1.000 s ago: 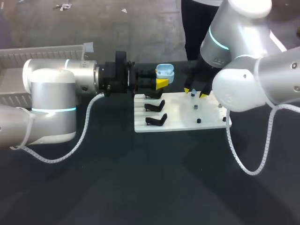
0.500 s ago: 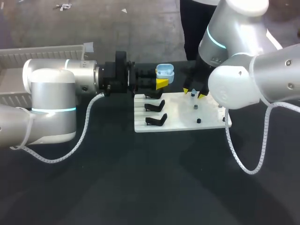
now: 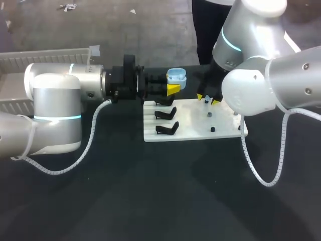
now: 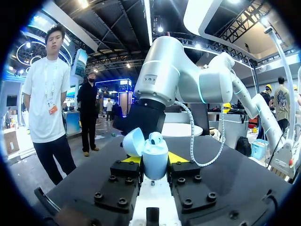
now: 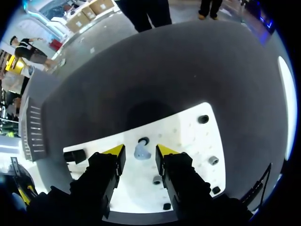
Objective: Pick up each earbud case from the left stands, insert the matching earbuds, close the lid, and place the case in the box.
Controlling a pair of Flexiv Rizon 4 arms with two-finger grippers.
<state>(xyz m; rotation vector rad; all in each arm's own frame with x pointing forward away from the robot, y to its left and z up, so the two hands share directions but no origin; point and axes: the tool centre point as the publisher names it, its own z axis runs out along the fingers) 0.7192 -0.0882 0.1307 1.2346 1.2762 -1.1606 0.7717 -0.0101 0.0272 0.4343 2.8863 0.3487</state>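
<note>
Right gripper [image 3: 207,99] hangs over the far edge of the white board [image 3: 195,131], its yellow-tipped fingers narrowly parted and straddling the pale earbud [image 5: 141,151] without visibly touching it. The earbud stands upright on its peg, straight ahead between the fingers, so the coming move looks like a plain closing pinch and a lift along that upright axis. The right arm is by far the nearer one to it.

The left gripper [image 4: 154,160] is clamped on the light blue earbud case [image 3: 176,77], held just off the board's far left corner, well to the side of the right gripper, with its lid tipped open and one earbud apparently seated inside.

Against the earlier frames, the right arm's bulk has edged slightly toward the middle. The left arm and the case have not moved.
</note>
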